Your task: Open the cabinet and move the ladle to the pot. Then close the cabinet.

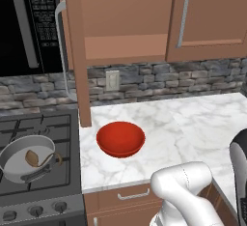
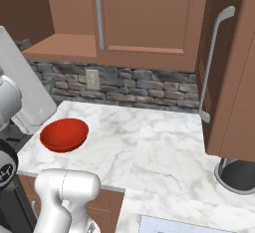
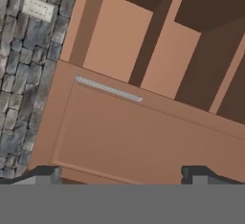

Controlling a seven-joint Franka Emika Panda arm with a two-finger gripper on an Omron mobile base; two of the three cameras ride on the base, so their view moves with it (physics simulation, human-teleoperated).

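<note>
Marble counter (image 1: 193, 123) stretched below the cabinet (image 1: 125, 17), whose left door hung open while the ladle (image 1: 41, 158) already lay in the pot (image 1: 26, 158) at the stove's front left, so I judged my wide-apart fingers (image 3: 48, 174) should push that door squarely shut.

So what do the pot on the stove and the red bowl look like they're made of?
The pot looks like grey metal with a dull satin sheen and a pale interior; it holds the brown ladle. The red bowl is smooth, uniform and glossy, so plastic or glazed ceramic; the render leaves that open.
</note>
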